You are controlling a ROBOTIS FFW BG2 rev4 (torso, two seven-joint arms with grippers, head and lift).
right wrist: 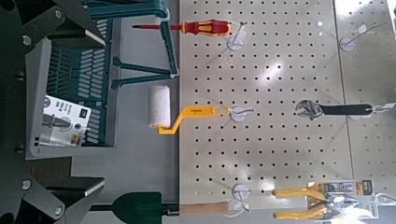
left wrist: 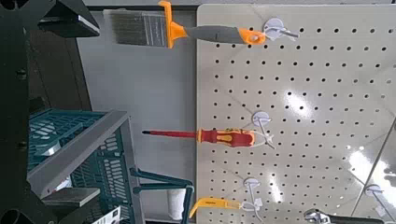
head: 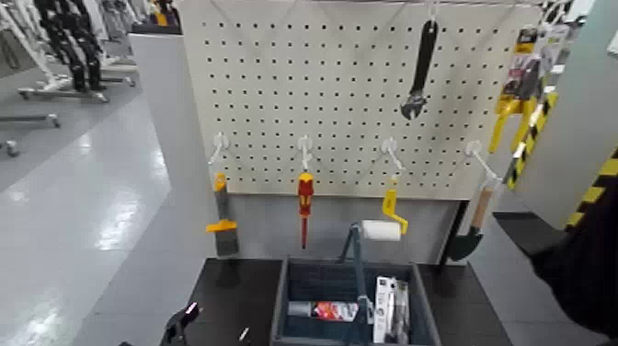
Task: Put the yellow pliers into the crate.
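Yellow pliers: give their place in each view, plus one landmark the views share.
Head view: the yellow pliers hang on their card at the pegboard's upper right corner, right of the black wrench.
Left wrist view: not in it.
Right wrist view: at the lower right corner, beside the wood-handled trowel.
Shared landmark: the red screwdriver.

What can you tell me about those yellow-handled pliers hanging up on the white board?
The yellow pliers with long yellow handles and a dark metal head are fixed to a printed retail card and hang head-up at the upper right edge of the white perforated pegboard, right of the black adjustable wrench. No gripper touches them. They are not yet in the dark blue-grey plastic crate below.
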